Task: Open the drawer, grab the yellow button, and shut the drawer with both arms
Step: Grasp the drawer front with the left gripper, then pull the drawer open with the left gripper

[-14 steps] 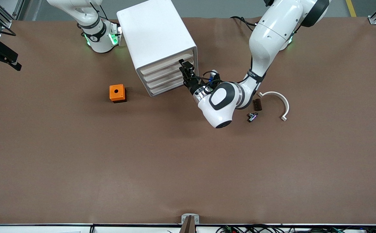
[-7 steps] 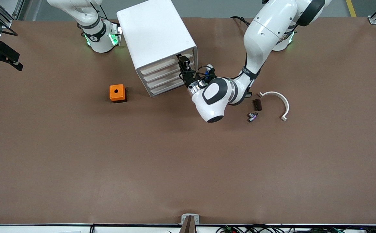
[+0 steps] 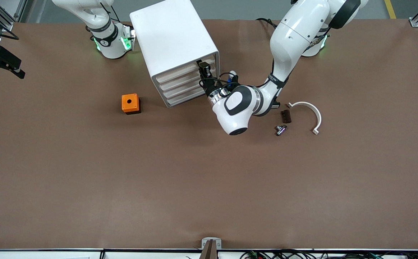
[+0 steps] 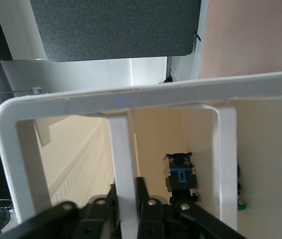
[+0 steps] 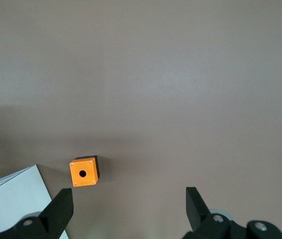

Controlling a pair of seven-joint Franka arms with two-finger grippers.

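The left gripper point(image 3: 202, 69) has its jaws pinched on the top drawer point(image 3: 185, 70) handle near the counter's robot-side edge, ready to pull, button point(image 4: 181, 172) apparently inside, while the right gripper point(image 5: 128, 204) waits, jaws spread.

1. Robotics lab or test cell, not a home or a shop.
2. Two white arms point(image 3: 288, 39) bolted at one edge of a big table point(image 3: 209, 187) with a plain brown mat; green status lights at both bases.
3. Aluminium framing posts at the corners, grey industrial floor with a yellow line, cable bundles along the edge nearest the front camera.
4. Props are bench parts: white drawer cabinet point(image 3: 173, 39), orange box point(image 3: 130, 103), white curved clamp point(image 3: 311, 111), small black components.
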